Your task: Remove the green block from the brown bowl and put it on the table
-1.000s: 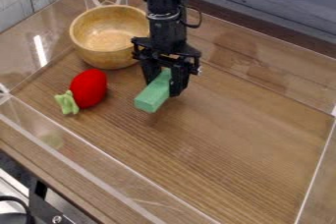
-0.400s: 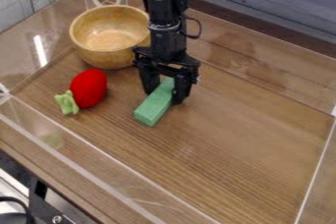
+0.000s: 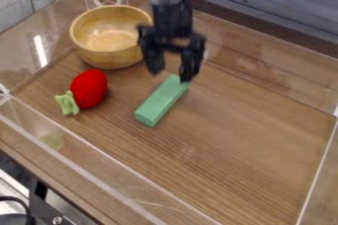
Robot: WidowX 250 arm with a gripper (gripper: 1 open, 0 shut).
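Green block (image 3: 161, 102): a matte, elongated rectangular bar that lay flat on the wood-grain table (image 3: 238, 160), at about five o'clock from the brown bowl (image 3: 111, 36) and wholly outside it. Gripper (image 3: 175, 69): black, poised just above the block's far end, jaws spread wide and holding nothing. Step in hand judged to be the retreat, best done by rising straight up so neither finger nudges the block; red rounded toy (image 3: 89, 88) at nine o'clock.

Block (image 3: 161, 102) on table (image 3: 238, 140) (right of bowl (image 3: 111, 36))
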